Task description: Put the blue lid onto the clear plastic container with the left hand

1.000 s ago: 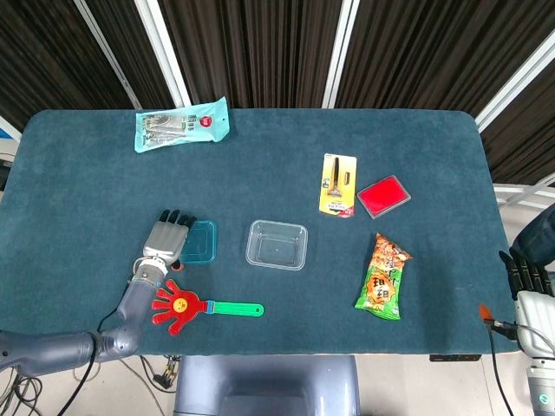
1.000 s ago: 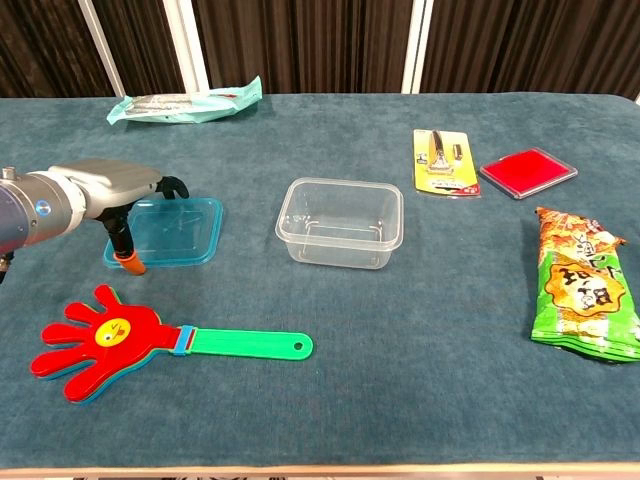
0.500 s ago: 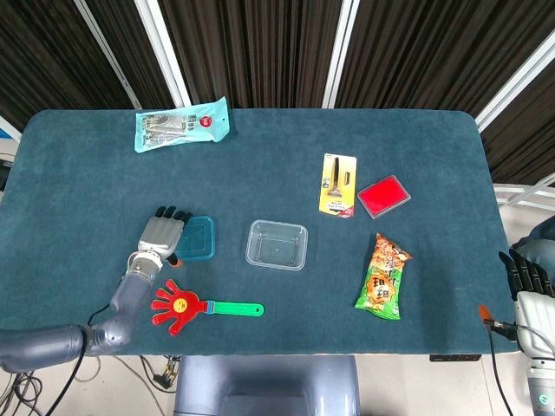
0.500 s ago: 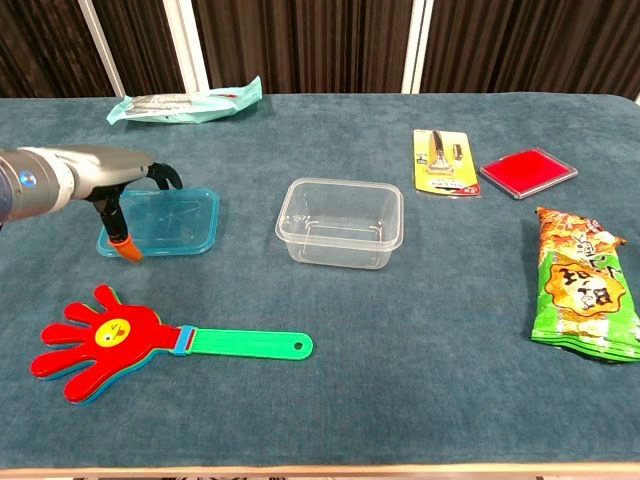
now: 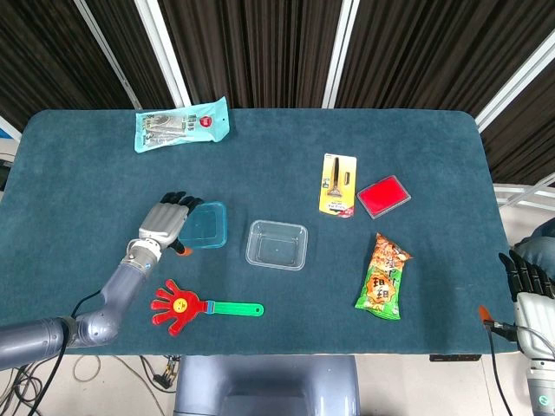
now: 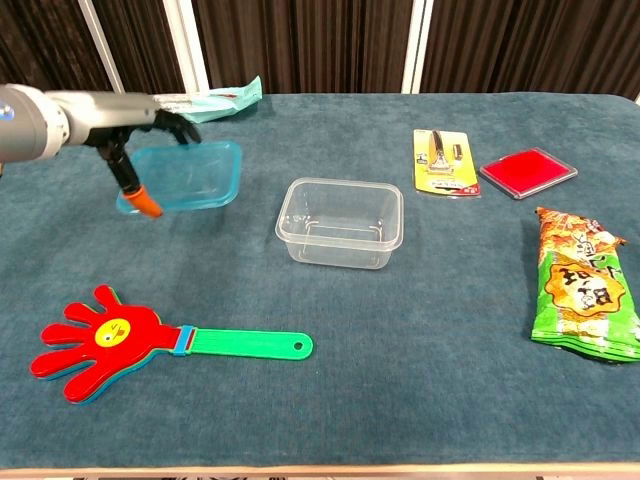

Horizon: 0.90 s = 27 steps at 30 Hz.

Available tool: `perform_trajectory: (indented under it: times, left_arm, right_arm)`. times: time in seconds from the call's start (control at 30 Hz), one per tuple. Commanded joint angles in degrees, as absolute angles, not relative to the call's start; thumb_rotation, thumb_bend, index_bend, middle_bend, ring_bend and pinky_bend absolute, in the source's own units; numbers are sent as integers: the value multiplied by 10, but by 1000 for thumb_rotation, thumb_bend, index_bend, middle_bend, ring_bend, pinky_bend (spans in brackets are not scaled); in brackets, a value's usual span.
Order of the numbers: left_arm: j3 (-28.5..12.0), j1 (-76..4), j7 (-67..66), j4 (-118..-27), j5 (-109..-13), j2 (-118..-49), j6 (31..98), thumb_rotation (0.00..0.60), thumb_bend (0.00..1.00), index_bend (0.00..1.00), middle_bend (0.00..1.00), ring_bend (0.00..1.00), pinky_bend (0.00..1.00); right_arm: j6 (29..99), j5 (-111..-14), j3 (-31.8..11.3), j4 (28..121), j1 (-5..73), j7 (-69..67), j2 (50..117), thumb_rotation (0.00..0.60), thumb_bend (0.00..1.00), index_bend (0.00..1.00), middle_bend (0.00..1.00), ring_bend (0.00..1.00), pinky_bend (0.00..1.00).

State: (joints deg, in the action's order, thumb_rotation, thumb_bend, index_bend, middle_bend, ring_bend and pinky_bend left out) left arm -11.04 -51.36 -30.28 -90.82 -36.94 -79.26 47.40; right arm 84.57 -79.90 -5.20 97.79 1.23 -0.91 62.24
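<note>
Dark curtains are backing the teal tabletop (image 5: 78,199), where the left hand (image 5: 164,222) is pinching the blue lid (image 6: 190,174) aloft, left of the clear plastic container (image 6: 341,222). Held only by its edge, the lid is risking tilting and slipping.

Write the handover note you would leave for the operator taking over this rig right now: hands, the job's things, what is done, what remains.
Left hand: holds the blue lid above the table, left of the clear plastic container.
Right hand: off the table's right edge, idle; fingers unclear.
Done: lid picked up.
Left: carry it over the empty container, set it on, release.
</note>
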Motion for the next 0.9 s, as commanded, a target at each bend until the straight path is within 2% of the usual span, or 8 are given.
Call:
perform_trajectory:
  times: [0.03,0.2,0.37,0.63,0.9]
  left_arm:
    - [-116,-528,-317,-934,-372,-787,493,600,253,164,218,11,48]
    - [-119,-560,-362,-973,-349,-792,520,600,242,162,216,11,44]
    - [-133,-605,-402,-1003,-279,-812,535,600,241,161,217,11,43]
    - [-153,-675,-428,-989,-183,-856,527,600,241,161,209,11,43]
    - [-146,-711,-433,-964,-158,-889,526,600,239,161,204,11,37]
  right_arm:
    - [846,-799,-53,978,12,-9,622,600,336,0,14,0,0]
    - [848,-800,-53,979,13,-6,622,600,336,0,14,0,0]
    - [848,-801,-53,979,13,-4,622,600,336,0,14,0,0]
    - [850,-802,-53,978,12,-3,622,600,336,0,14,0,0]
    - [850,-799,-55,980,12,-2,622,600,336,0,14,0,0]
